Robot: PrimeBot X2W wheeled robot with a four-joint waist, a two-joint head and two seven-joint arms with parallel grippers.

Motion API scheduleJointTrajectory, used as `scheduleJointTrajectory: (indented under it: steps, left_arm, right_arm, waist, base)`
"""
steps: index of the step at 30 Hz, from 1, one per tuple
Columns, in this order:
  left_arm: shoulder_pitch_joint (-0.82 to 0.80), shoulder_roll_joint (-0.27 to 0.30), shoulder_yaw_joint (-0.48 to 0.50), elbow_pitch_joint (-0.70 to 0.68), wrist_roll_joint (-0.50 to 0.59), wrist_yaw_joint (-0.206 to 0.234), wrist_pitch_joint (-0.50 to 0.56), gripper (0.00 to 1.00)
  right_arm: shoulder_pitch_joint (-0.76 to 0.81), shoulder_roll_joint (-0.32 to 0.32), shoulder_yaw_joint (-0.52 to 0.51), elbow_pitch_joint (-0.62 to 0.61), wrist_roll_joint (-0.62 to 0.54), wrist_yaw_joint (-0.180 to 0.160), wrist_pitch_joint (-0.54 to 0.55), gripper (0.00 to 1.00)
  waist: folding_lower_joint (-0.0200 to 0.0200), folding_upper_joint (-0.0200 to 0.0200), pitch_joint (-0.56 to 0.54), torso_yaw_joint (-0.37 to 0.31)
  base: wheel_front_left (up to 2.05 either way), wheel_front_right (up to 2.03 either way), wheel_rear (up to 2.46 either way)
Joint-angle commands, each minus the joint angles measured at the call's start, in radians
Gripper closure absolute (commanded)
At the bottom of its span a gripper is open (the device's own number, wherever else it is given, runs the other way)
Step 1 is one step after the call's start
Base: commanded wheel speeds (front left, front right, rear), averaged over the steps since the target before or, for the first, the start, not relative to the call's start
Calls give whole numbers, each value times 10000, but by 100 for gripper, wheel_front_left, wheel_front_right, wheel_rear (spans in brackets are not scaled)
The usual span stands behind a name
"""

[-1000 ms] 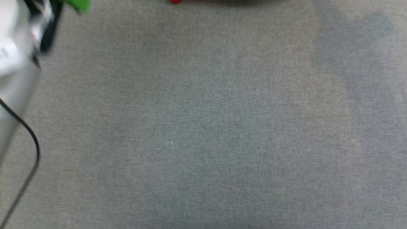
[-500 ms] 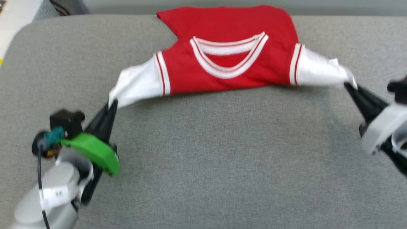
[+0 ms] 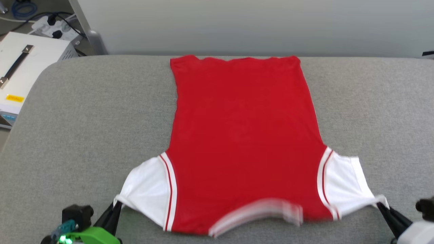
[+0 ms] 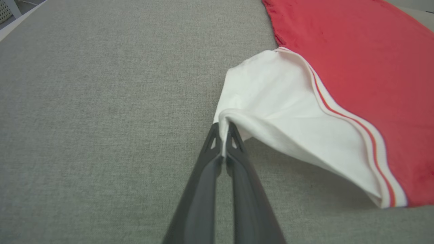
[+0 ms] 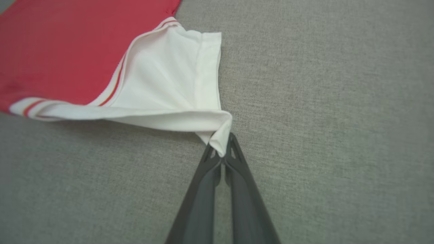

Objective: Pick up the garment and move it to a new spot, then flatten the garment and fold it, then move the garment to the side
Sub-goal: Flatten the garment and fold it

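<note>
The garment (image 3: 242, 135), a red T-shirt with white sleeves and striped trim, lies stretched lengthwise on the grey surface, hem at the far edge and blurred collar trim near me. My left gripper (image 3: 117, 205) is shut on the corner of the left white sleeve (image 4: 271, 101); in the left wrist view the left gripper (image 4: 223, 130) pinches the cloth between its dark fingers. My right gripper (image 3: 380, 204) is shut on the corner of the right white sleeve (image 5: 169, 81), and the right wrist view shows the right gripper (image 5: 222, 144) with the cloth gripped at its tips.
The grey padded surface (image 3: 84, 118) reaches wide on both sides of the shirt. Past its far left corner stands a white case (image 3: 23, 67) with a handle, with cables and a power strip (image 3: 51, 23) behind it. A pale wall runs along the back.
The head camera has tilted up, so the whole picture shifted. The shirt, bunched with the collar showing half a second ago, now lies drawn out long towards me, both sleeves still gripped.
</note>
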Motion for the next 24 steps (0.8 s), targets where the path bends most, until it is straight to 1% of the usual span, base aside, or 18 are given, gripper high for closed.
scheduleJointTrajectory:
  steps: [1, 7, 13, 14, 15, 16, 20, 24]
  left_arm:
    - [304, 4, 118, 17, 120, 91, -57, 100]
    - [1100, -352, 566, 48, 393, 54, -57, 100]
    - [1245, -618, 916, 26, 772, -87, -57, 100]
    - [1227, -670, 987, -25, 848, -94, -57, 100]
    - [1213, -731, 1053, -79, 945, -103, -57, 100]
    - [1194, -775, 1097, -138, 1044, -116, -57, 100]
    - [1038, -1027, 1287, -491, 1481, -175, -57, 100]
    - [866, -1282, 1510, -994, 1907, -155, -57, 100]
  right_arm:
    - [369, 44, -251, 41, -66, -7, -75, 100]
    - [1726, 441, -1514, -77, -418, -7, -117, 100]
    - [2486, 819, -2461, -552, -795, -7, 155, 100]
    - [2508, 889, -2615, -671, -851, -7, 197, 88]
    - [2508, 965, -2811, -813, -941, -7, 251, 51]
    - [2486, 1024, -2989, -939, -1026, -7, 282, 0]
    - [2275, 1174, -3822, -1750, -1466, -7, 445, 0]
    - [1767, 1033, -4874, -3035, -2046, -7, 797, 0]
  waist:
    - [1, 0, -200, 27]
    - [1, 0, -350, 36]
    - [1, 0, -286, 69]
    - [1, 0, -263, 70]
    - [1, 0, -241, 69]
    - [1, 0, -223, 68]
    - [1, 0, -93, 138]
    - [1, 0, 144, 277]
  base:
    - [0, 0, 0]
    - [0, 0, 0]
    - [0, 0, 0]
    - [0, 0, 0]
    - [0, 0, 0]
    - [0, 0, 0]
    - [0, 0, 0]
    - [0, 0, 0]
